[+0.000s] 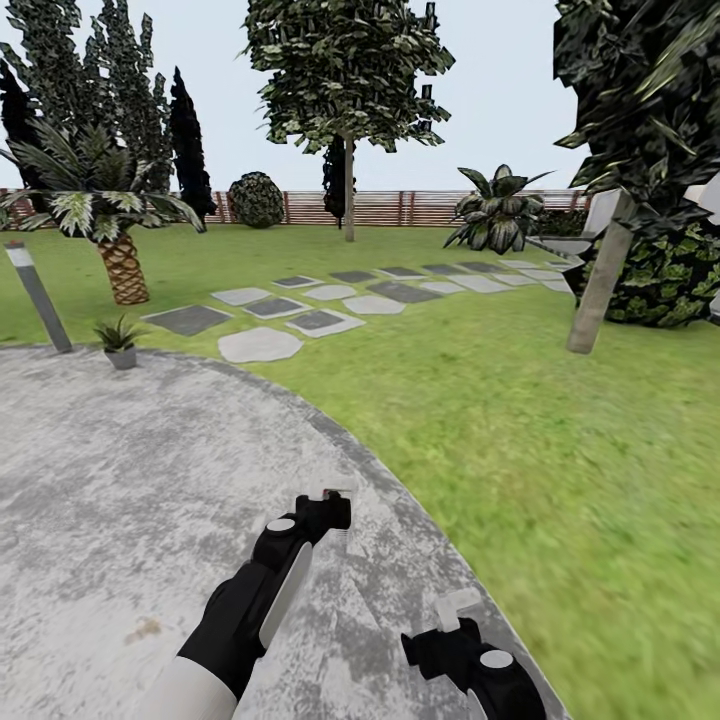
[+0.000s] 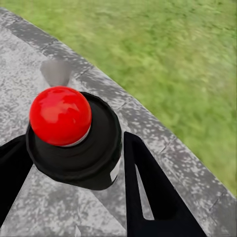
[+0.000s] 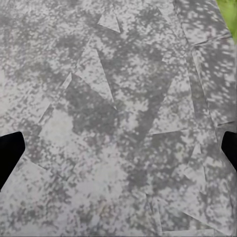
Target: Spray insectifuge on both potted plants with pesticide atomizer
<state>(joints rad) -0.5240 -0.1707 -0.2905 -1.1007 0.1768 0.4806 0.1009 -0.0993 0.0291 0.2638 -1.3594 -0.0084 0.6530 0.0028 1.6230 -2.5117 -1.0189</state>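
My left gripper [image 1: 335,503] is shut on the pesticide atomizer [image 2: 60,114], whose dark rounded top and shiny red dot sit between the black fingers [image 2: 148,187] in the left wrist view. In the head view its white head [image 1: 333,493] peeks out above that gripper. One potted plant [image 1: 120,341], a low green rosette in a grey pot, stands at the far left edge of the round paved patio [image 1: 120,480], well ahead of both arms. My right gripper [image 1: 455,612] hangs open over the paving near the patio's right rim, with nothing between its fingers [image 3: 10,153].
A grey lamp post [image 1: 38,297] leans just left of the pot, with a palm tree [image 1: 122,262] behind. Stepping stones [image 1: 320,322] cross the lawn [image 1: 520,430] toward a brown fence [image 1: 400,207]. A pale trunk [image 1: 601,280] and dark bushes stand at the right.
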